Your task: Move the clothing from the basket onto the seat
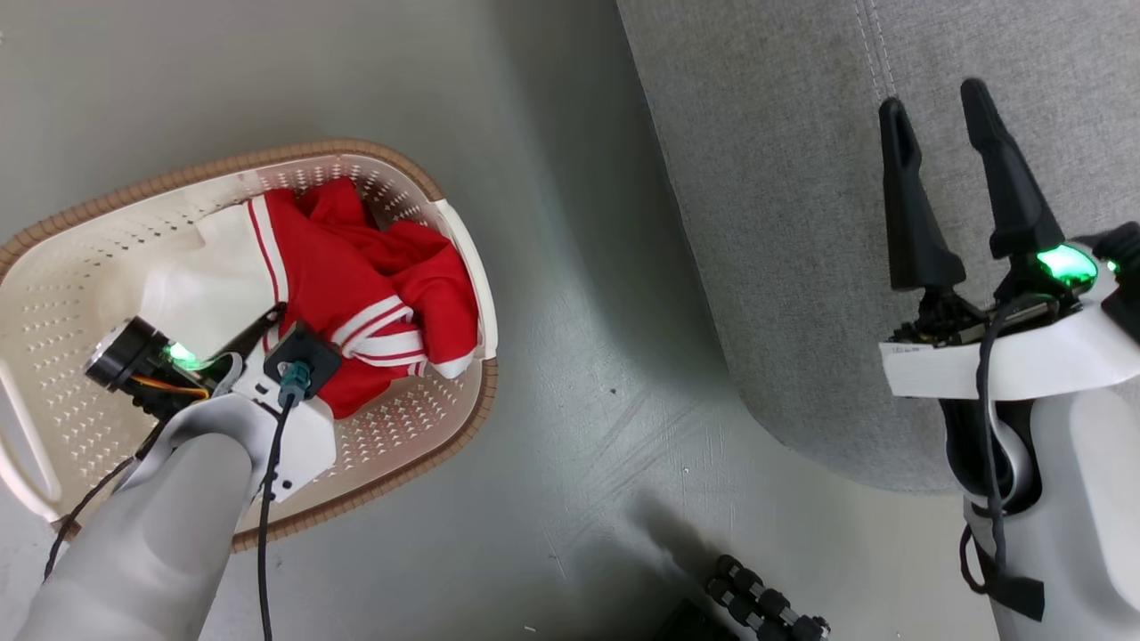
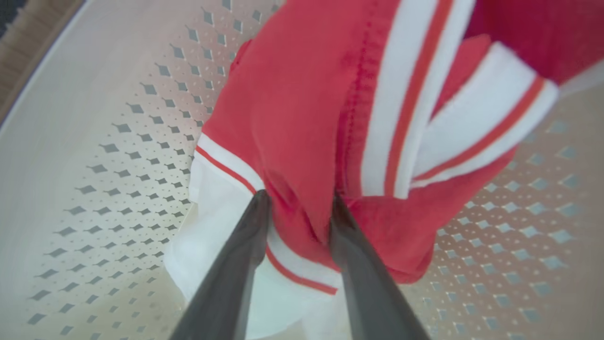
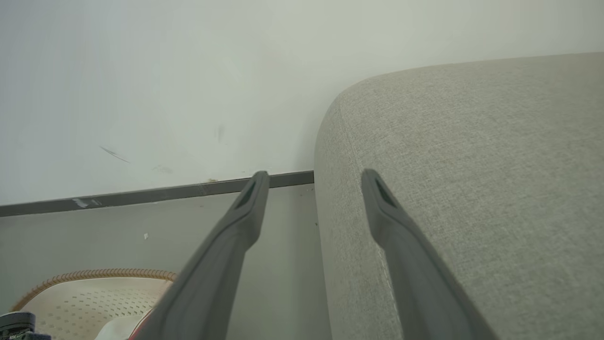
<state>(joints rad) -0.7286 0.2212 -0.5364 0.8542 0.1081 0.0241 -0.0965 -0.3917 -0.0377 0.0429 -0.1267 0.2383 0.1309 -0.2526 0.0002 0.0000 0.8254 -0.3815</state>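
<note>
The cream basket [image 1: 383,160] stands on the floor at the left, with the red and white clothing [image 1: 356,267] heaped in its right half. My left gripper [image 1: 276,325] reaches down into it. In the left wrist view my left gripper [image 2: 298,200] has its jaws apart astride a fold of the clothing [image 2: 302,118], tips pressed into the cloth, with the basket wall [image 2: 118,141] behind. My right gripper [image 1: 935,102] hovers open and empty over the grey seat [image 1: 802,223]. The right wrist view has that gripper [image 3: 314,177] at the seat's [image 3: 472,165] rounded edge, the basket [image 3: 94,293] low left.
Grey floor [image 1: 588,401] separates basket and seat. A black jointed object [image 1: 766,605] lies on the floor at the bottom. The basket's white handle [image 1: 22,463] sticks out at the far left. A pale wall with a dark baseboard [image 3: 141,193] runs behind.
</note>
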